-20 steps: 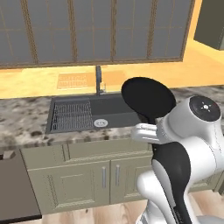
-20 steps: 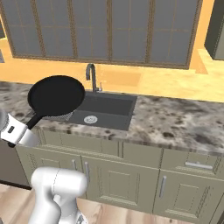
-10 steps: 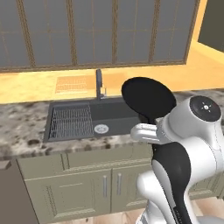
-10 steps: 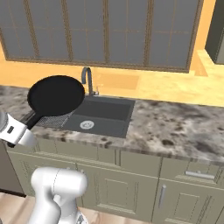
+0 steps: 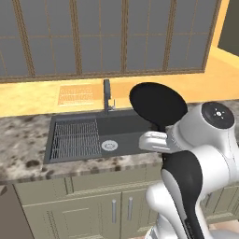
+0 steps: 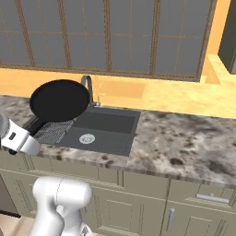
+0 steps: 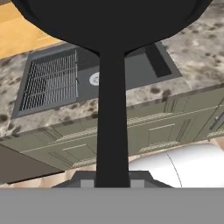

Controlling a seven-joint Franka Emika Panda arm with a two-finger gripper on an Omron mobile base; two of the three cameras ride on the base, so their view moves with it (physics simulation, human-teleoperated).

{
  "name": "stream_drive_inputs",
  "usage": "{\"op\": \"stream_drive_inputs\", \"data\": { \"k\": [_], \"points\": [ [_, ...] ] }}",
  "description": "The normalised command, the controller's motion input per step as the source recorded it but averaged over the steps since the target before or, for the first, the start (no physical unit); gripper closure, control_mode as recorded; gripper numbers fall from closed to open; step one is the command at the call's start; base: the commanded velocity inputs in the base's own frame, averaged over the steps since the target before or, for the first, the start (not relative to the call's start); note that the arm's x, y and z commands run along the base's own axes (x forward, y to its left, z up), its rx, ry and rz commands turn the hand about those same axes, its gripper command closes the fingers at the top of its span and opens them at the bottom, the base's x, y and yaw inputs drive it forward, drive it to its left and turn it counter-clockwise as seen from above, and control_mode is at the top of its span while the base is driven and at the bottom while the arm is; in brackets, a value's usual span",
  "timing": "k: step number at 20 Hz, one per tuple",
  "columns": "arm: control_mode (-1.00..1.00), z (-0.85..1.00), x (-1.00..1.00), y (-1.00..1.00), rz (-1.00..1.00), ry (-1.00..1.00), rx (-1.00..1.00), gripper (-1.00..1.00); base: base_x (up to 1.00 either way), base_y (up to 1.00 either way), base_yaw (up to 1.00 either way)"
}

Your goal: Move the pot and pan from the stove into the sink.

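The hand (image 7: pixel 112 183) is clamped on the long handle of the pan (image 5: pixel 158 104), which it holds raised in the air, tilted up on edge. The pan hangs in front of the sink (image 5: pixel 121 128), clear of the basin. The sink is recessed in the speckled counter (image 6: pixel 184 143), with its ribbed grid (image 5: pixel 74 137) on the left and faucet (image 5: pixel 107 95) behind.

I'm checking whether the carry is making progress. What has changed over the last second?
The whole picture has shifted, so the base has driven: the sink now sits lower and looks larger in the left base view, closer to the arm. The gripper stays shut on the handle of the pan, held up in the same pose, in front of the counter.
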Motion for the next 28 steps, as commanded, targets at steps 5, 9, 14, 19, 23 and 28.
{"op": "stream_drive_inputs", "data": {
  "k": [5,9,14,19,23,28],
  "points": [
    [-1.0,0.0,0.36,-0.06,0.0,0.13,0.0,1.0,0.0,0.0,0.0],
    [-1.0,-0.01,0.44,-0.02,0.0,0.28,0.0,1.0,0.0,0.0,0.0],
    [-1.0,-0.09,0.41,-0.04,0.01,0.3,0.0,1.0,0.0,0.0,0.0],
    [-1.0,-0.14,0.39,-0.07,0.02,0.26,0.0,1.0,0.0,0.0,0.0],
    [-1.0,-0.11,0.38,-0.09,0.02,0.2,0.0,1.0,0.0,0.0,0.0],
    [-1.0,-0.18,0.44,-0.12,0.02,0.17,0.0,1.0,0.0,0.0,0.0]
  ]
}}
